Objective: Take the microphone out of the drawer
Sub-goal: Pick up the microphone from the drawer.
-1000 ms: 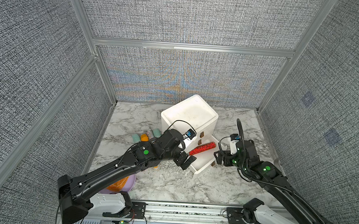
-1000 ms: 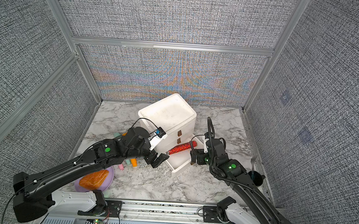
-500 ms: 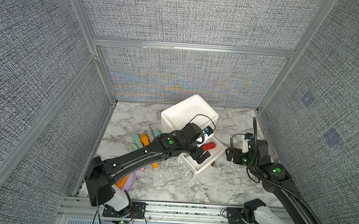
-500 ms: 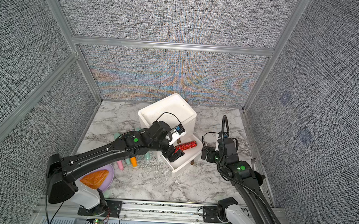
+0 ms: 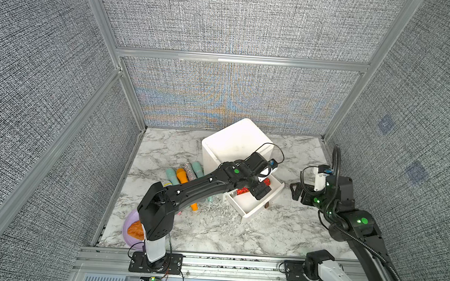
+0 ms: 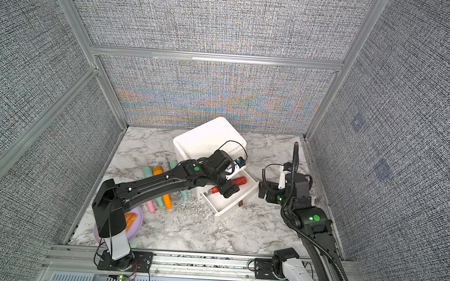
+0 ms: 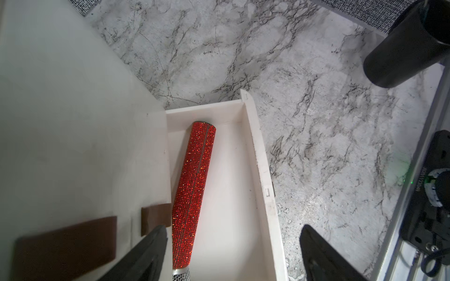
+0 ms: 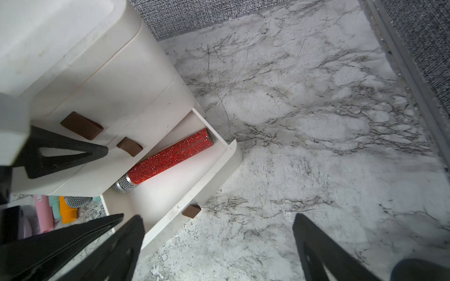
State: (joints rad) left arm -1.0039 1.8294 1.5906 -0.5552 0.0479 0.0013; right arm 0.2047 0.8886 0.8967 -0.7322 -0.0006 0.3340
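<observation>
**Top views.** In both top views the left arm stretches across the marble-patterned tabletop (image 5: 213,231). It holds the left gripper (image 5: 262,191) low over the pulled-out bottom drawer (image 5: 249,205) of a white plastic drawer cabinet (image 5: 234,144). A red glitter-covered microphone (image 6: 240,180) with a silver mesh head lies inside that drawer, partly hidden beneath the gripper. The right gripper (image 6: 263,189) hangs well clear of the drawer's front, over bare tabletop. A row of pastel and orange toy microphones (image 5: 187,175) lies beside the cabinet. A lilac plate (image 5: 126,224) sits near the left arm's base.

**Left wrist view.** The left gripper's two black fingers (image 7: 146,253) stand wide apart and clamp nothing. One is just beside the microphone's handle on the cabinet side. The other shows over the tabletop, beyond the drawer's front wall. The microphone lies lengthwise along the inner side of the drawer, close against the cabinet.

**Right wrist view.** The right gripper's fingers (image 8: 316,253) gape, empty, above the marble. The microphone rests flat in the open drawer, its mesh head tucked under the cabinet's edge. A brown tab (image 8: 191,210) juts from the drawer's front.
</observation>
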